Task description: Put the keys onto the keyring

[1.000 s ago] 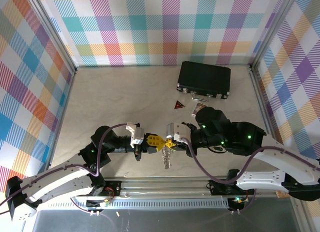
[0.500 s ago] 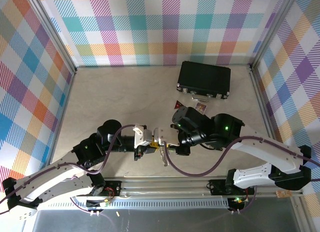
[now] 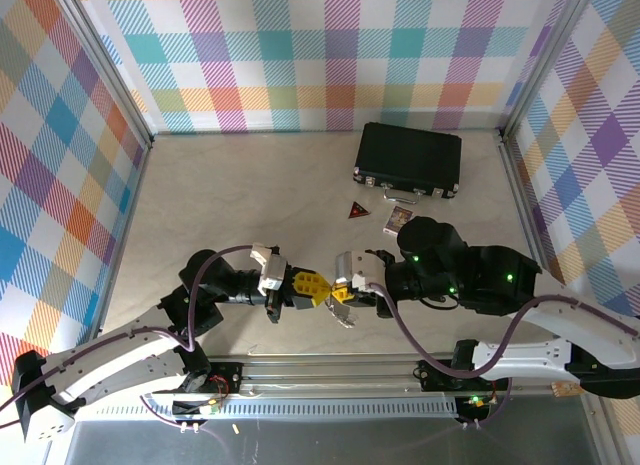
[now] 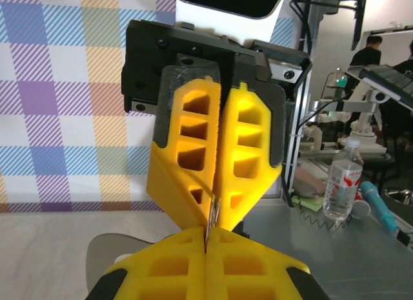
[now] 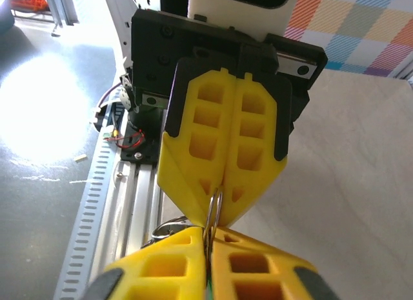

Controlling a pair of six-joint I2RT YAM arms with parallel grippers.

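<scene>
Now, the count: two arms, two grippers, one keyring, one black case, one dark red triangle and one small card, on or over one pale table point(image 3: 230, 195). The left arm point(image 3: 130, 350) reaches in from 8 o'clock and the right arm point(image 3: 470, 280) from 4 o'clock. The left gripper point(image 3: 322, 288) and right gripper point(image 3: 337, 292) meet tip to tip near the table's 6 o'clock edge. Both pairs of yellow fingers are pressed together, and each pinches the keyring point(image 3: 343, 314) where they meet.

In the wrist views the held part is a thin silvery wire curve, standing on edge and running from one closed pair straight into the other. From above, the rest is a short pale strand hanging off the tips toward 5 o'clock. Whether it touches the table I cannot tell.

The case point(image 3: 408, 158) lies at 1 o'clock from the grippers, well apart. The triangle point(image 3: 358, 211) sits at 12 o'clock, with the card point(image 3: 398, 219) near it at 1 o'clock, both between case and grippers.

Half a second ago the right arm was swung up toward 12 o'clock, its wrist close against the triangle and card. The tips then met a little further toward 9 o'clock. The arm has since dropped back toward 3 o'clock. A second ago the strand hung longer and straight to 6 o'clock. Case, triangle and card have not moved.
</scene>
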